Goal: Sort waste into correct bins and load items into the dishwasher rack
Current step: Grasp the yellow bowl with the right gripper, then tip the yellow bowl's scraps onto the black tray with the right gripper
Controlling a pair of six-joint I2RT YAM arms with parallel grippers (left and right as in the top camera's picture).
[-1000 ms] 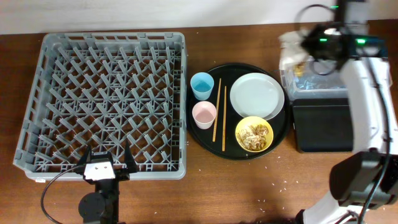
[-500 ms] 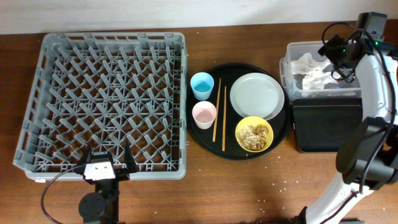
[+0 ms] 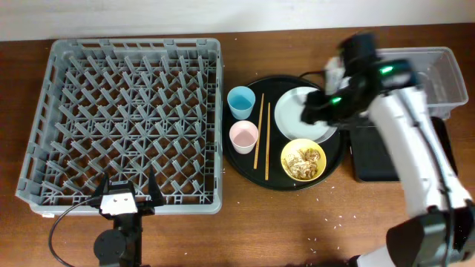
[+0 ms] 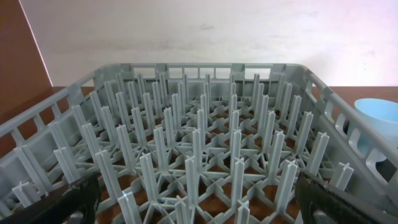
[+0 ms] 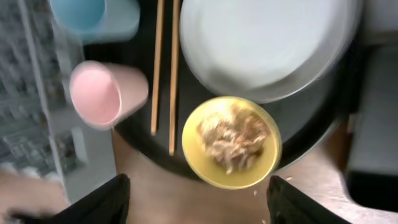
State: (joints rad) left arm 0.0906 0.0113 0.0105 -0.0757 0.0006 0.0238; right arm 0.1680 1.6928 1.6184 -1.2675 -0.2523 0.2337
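My right gripper (image 3: 318,110) hovers open and empty over the white plate (image 3: 291,120) on the round black tray (image 3: 252,169). In the right wrist view its fingers (image 5: 106,199) straddle bare table just below the yellow bowl (image 5: 205,162), which holds beige food scraps (image 5: 233,137). The same yellow bowl (image 3: 286,151) sits at the tray's front right. Blue cup (image 3: 241,101), pink cup (image 3: 243,136) and two chopsticks (image 3: 261,137) lie on the tray's left. My left gripper (image 3: 125,194) stands open at the front edge of the grey dishwasher rack (image 3: 44,111), which has nothing in it.
The clear tub (image 3: 444,74) stands at the back right, its left end hidden by my right arm. The black rectangular tray (image 3: 371,159) lies in front of it, partly covered too. White crumbs dot the table (image 3: 338,219) near the front.
My right arm has swung left from the clear tub, where it let go of a tissue, to above the plate. The left arm has stayed put.
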